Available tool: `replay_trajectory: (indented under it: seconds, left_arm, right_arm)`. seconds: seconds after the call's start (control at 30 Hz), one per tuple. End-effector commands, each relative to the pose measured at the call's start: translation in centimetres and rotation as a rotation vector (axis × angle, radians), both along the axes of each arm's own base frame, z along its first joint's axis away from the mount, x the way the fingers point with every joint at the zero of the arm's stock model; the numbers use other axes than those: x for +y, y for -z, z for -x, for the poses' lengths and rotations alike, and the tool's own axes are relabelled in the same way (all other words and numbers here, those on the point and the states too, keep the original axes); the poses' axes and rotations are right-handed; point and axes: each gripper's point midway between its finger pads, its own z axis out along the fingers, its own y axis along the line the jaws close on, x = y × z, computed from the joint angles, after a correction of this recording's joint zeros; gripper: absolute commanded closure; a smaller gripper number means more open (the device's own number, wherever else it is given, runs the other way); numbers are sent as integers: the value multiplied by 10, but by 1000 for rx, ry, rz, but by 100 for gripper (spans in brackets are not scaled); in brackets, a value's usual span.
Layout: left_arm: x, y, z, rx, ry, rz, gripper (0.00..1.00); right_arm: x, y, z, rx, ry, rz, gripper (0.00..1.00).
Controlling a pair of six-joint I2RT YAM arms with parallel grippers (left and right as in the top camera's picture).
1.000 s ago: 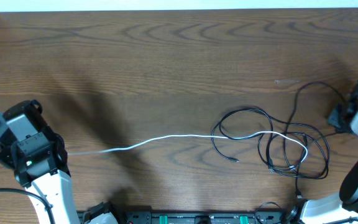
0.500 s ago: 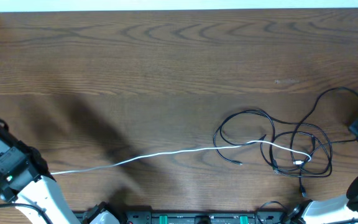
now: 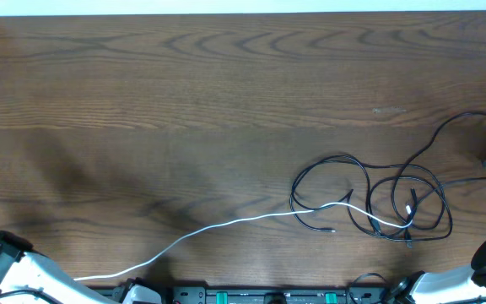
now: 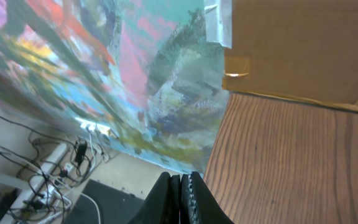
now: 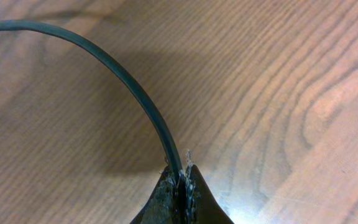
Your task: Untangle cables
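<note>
The right gripper (image 5: 180,173) pinches the black cable (image 5: 145,99), which arcs up-left from its tips. The left gripper (image 4: 182,180) has its fingers pressed together.

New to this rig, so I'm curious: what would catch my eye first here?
A white cable streaks diagonally across the wooden table from the near left edge into a knot of black cables on the right. The right gripper is pinched shut on one black cable.
</note>
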Motion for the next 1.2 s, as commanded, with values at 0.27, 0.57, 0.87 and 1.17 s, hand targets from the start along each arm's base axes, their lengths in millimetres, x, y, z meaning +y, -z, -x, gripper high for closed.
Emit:
replay_trajectory:
  seconds: [0.27, 0.57, 0.87, 1.17]
  left_arm:
    - [-6, 37, -82, -232, 451, 193, 91]
    - [-41, 82, -170, -390, 811, 435, 42]
    - [-146, 88, -261, -163, 1378, 528, 35]
    - [-291, 99, -301, 70, 1907, 592, 33]
  right_arm:
    - [36, 9, -14, -82, -84, -201, 99]
    - [77, 12, -20, -133, -185, -394, 99]
    - [98, 14, -17, -135, -215, -497, 38]
    - [102, 16, -12, -115, -208, -518, 4]
